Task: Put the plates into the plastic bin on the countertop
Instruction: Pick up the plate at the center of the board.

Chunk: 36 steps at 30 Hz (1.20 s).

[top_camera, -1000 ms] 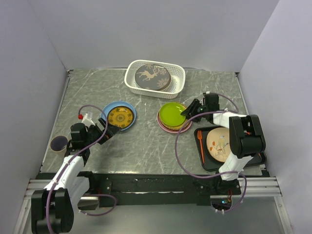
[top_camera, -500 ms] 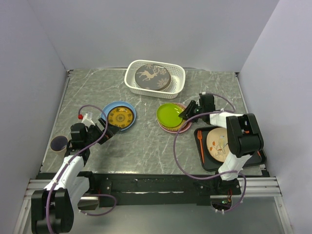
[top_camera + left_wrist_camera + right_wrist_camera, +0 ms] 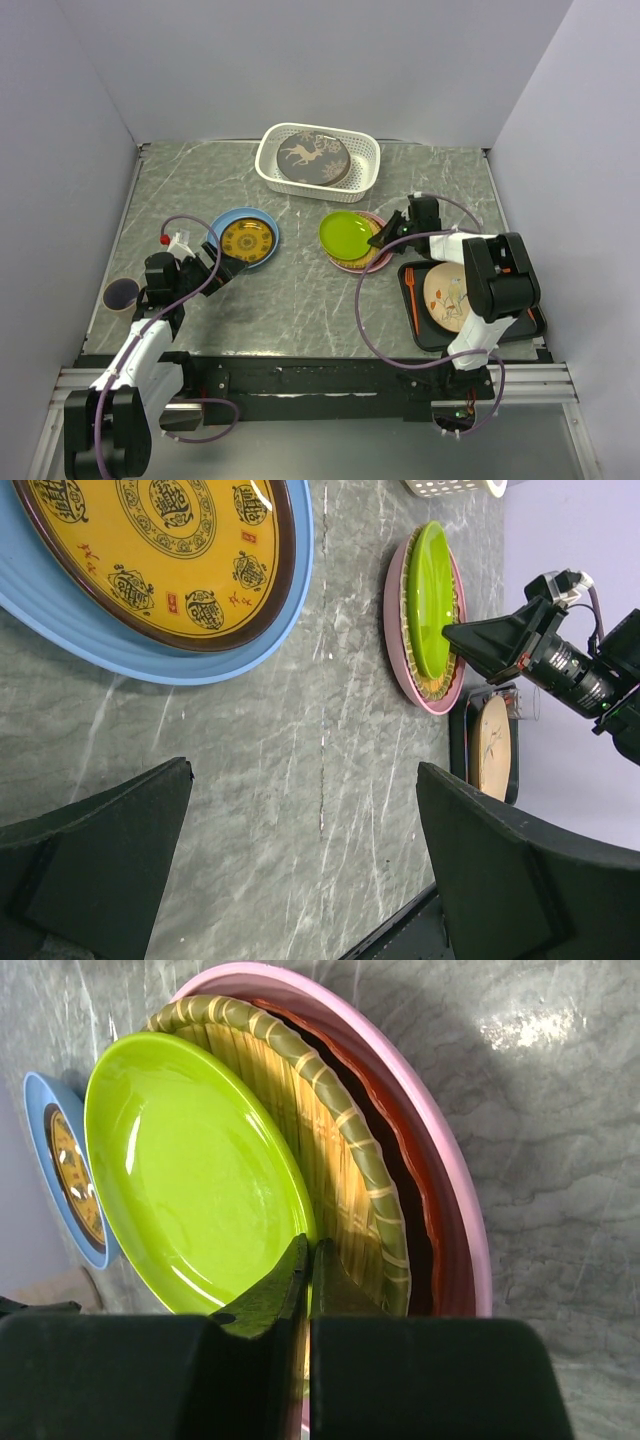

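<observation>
One plate in the plastic bin (image 3: 300,190) at the far middle of the surface (image 3: 300,300): the brown deer plate (image 3: 313,159), lying flat. Seven more outside the bin, eight plates counted in all.

Near the middle, a stack of four: lime green plate (image 3: 190,1170) on top, then woven straw plate (image 3: 340,1160), red plate (image 3: 420,1250) and pink plate (image 3: 452,1195) at the bottom. Topmost one shifted left of the three below, overhanging their left edge in the top view, well apart from the bin.

To the left, a pair: yellow patterned plate (image 3: 246,240) nested in the blue plate (image 3: 180,665). To the right, one cream sprig plate (image 3: 450,297) on one black tray (image 3: 430,340), with one orange fork (image 3: 411,295) beside it on the same tray.

Low across from the right, the right arm (image 3: 455,243), forearm roughly level, wrist pointing left at the stack. Clenched on the right rim of the lime green plate, the right jaws, closed together over its edge in the wrist view.

Folded near its base at the left, the left arm (image 3: 160,290), wrist aimed forward and to the right, toward the blue plate. Released and spread wide, the left jaws, with only bare surface between them, just short of the blue plate's near edge.

At the far left edge, beside the left arm, one small round tan-rimmed object (image 3: 122,293) with a dark middle.
</observation>
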{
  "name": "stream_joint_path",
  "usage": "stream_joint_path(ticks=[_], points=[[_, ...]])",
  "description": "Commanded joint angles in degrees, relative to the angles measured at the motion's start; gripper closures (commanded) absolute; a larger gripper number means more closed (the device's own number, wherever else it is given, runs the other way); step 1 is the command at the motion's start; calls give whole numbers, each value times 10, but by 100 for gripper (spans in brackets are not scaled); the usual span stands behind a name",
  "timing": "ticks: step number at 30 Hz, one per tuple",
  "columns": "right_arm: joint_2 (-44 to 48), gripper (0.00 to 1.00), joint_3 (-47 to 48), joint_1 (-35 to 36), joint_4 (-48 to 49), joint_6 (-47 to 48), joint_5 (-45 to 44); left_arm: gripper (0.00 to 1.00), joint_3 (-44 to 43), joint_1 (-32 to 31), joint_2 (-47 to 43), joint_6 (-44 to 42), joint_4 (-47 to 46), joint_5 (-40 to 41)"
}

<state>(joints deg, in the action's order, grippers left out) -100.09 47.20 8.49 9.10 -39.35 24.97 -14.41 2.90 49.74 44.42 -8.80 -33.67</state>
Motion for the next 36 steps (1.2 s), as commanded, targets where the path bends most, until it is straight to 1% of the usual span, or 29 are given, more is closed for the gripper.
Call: stream_joint_path(ticks=[1,13,22,36], points=[[31,100,-18,3,-15,6,-27,1,-3,-3,-4,-4,-25,-9],[77,100,-32,3,-3,-6,-27,1,-3,-3,-5,-4,-22,-8],[105,100,-45,3,25,-31,-30,1,-5,-3,5,-7,-24,-9],[178,100,-43,4,11,-49,-38,1,-10,-3,26,-9,-38,-13]])
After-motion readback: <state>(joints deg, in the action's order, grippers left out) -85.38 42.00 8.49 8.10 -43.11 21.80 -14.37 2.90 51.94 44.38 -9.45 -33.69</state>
